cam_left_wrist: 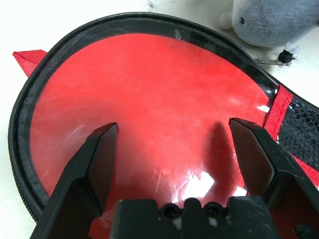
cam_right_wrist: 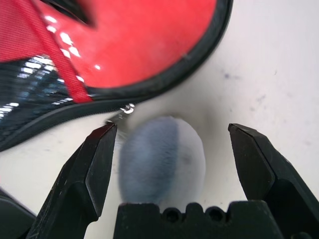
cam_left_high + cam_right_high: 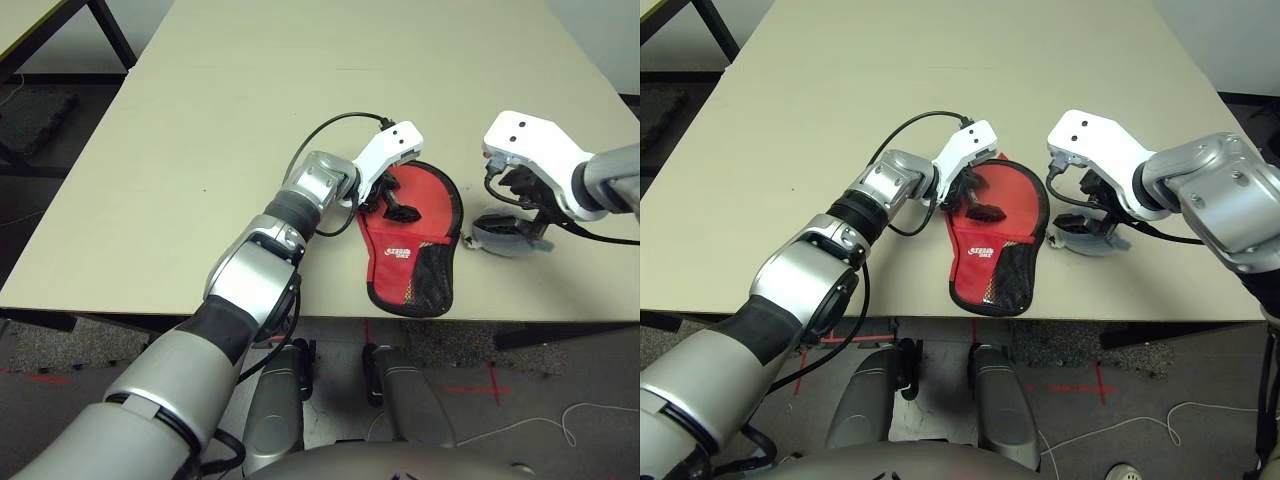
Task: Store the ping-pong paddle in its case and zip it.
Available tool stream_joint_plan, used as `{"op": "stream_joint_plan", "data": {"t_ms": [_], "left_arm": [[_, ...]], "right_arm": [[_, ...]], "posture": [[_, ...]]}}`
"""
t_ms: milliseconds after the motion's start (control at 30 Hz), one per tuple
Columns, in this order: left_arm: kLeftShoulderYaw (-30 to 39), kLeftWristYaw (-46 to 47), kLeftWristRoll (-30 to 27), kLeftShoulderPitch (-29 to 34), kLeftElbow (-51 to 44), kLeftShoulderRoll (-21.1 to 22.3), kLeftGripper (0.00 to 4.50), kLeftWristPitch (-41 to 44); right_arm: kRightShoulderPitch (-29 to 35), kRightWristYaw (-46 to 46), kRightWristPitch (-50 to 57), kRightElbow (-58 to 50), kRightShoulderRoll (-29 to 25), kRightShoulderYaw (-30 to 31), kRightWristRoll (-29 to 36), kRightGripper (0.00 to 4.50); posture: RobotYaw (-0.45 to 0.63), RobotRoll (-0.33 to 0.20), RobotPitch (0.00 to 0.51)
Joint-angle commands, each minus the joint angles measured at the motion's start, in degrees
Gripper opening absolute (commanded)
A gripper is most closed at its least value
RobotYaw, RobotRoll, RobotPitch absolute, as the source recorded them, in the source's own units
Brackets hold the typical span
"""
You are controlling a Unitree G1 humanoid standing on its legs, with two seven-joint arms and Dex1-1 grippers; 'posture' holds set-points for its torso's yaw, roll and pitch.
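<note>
The case (image 3: 410, 255) lies flat near the table's front edge, its red fabric and black mesh pocket (image 3: 432, 272) towards me. Through its clear panel shows the ping-pong paddle's red rubber face (image 1: 149, 99); the handle is hidden. My left gripper (image 3: 385, 200) hangs open just above the round end of the case, fingers (image 1: 94, 154) either side of the panel's middle. The grey-white pompom (image 2: 162, 154) rests on the table to the right of the case, on its short pull. My right gripper (image 2: 172, 132) is open, its fingers still above the pompom, coming down to it.
The beige table (image 3: 250, 120) stretches far back and to the left. The case's narrow end lies right at the front edge (image 3: 300, 318). A black cable (image 3: 320, 130) loops from my left wrist. Another table's dark leg (image 3: 110, 30) stands at the far left.
</note>
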Motion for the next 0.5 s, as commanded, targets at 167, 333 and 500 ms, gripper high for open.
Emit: {"op": "stream_joint_plan", "data": {"t_ms": [167,333,500], "left_arm": [[-1.2,1.7,2.5,2.4,4.0,0.9,4.50,1.7],[-1.2,1.9,2.5,2.5,4.0,1.0,4.50,1.6],[-1.3,2.0,2.6,2.4,4.1,0.9,4.50,1.4]], "right_arm": [[0.3,2.8,2.2,6.6,0.3,3.5,-3.0,4.47],[0.8,4.7,4.3,6.9,0.1,4.0,-2.6,4.09],[1.4,5.8,6.1,5.3,-0.4,3.6,-2.0,2.35]], "posture": [[-0.10,0.000,0.192],[-0.10,0.000,0.192],[-0.11,0.000,0.193]]}}
